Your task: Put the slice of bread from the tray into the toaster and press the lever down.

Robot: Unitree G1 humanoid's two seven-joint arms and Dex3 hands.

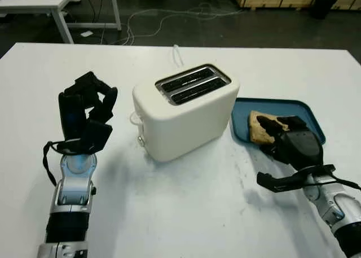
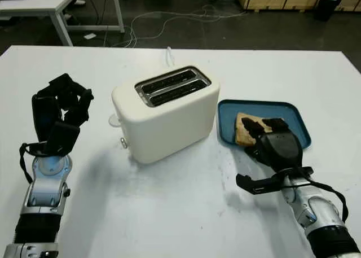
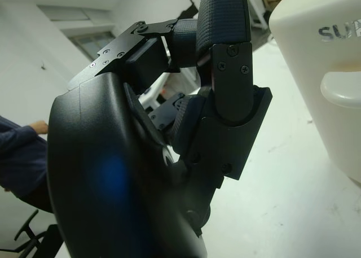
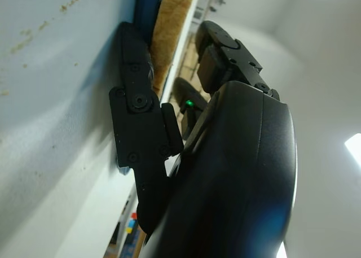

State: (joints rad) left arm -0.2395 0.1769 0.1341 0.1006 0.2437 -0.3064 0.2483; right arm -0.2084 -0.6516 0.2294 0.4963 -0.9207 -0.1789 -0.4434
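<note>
Cream plastic toaster [image 1: 186, 114] sits mid-table, angled, between your two hands, both slots on top showing. Its lever is hard to pick out: there's a small knob-ish bump on the end facing your left hand [image 1: 87, 119], and the left wrist view catches a rounded cream tab there, cut off at the frame edge.

Your right hand [image 2: 271, 139] is over the near edge of the blue tray [image 2: 293, 114], just right of the toaster. Its fingers [image 4: 138, 108] are still open, closing around the slice of bread [image 2: 245, 128]: one runs along the table side by the tray rim, another curls over the top. The palm hides most of the slice, so you only see its toaster-side corner. You haven't got a real pinch on it yet.

Your left hand is raised off the white table [image 1: 186, 213], well left of the toaster, fingers curled in and holding nothing. In its wrist view a person's sleeve shows far behind.
</note>
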